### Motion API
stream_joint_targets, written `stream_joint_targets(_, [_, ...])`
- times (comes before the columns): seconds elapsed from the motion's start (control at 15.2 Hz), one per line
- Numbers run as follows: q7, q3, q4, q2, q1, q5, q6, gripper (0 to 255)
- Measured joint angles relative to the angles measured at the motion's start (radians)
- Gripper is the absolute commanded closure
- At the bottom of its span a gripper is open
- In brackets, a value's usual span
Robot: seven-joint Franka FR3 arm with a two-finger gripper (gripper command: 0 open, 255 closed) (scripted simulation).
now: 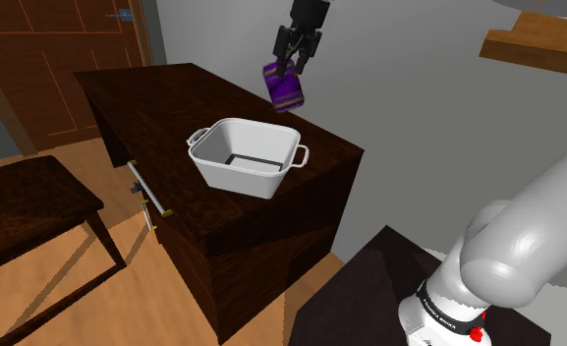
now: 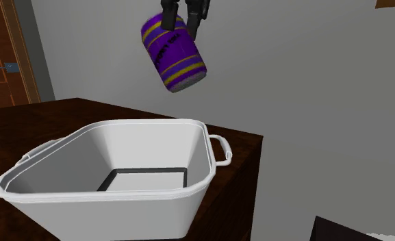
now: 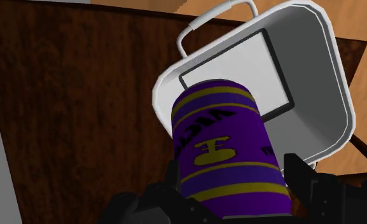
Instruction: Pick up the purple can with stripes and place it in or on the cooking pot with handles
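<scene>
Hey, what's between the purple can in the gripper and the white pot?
Nothing. In the second exterior view only open air separates the purple can, clasped by the gripper, from the white pot; they are apart.

The pot [image 1: 234,177] sits on the surface [image 1: 153,93]; the can [image 1: 288,88] hangs in the air above, clear of the pot's rim.
</scene>
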Motion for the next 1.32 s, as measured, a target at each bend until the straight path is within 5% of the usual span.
stream_joint_targets(0.46, [0.157, 0.092, 0.121, 0.086, 0.062, -0.028, -0.025, 255])
stream_joint_targets(1.32, [0.161, 0.099, -0.105, 0.037, 0.068, -0.023, 0.153, 255])
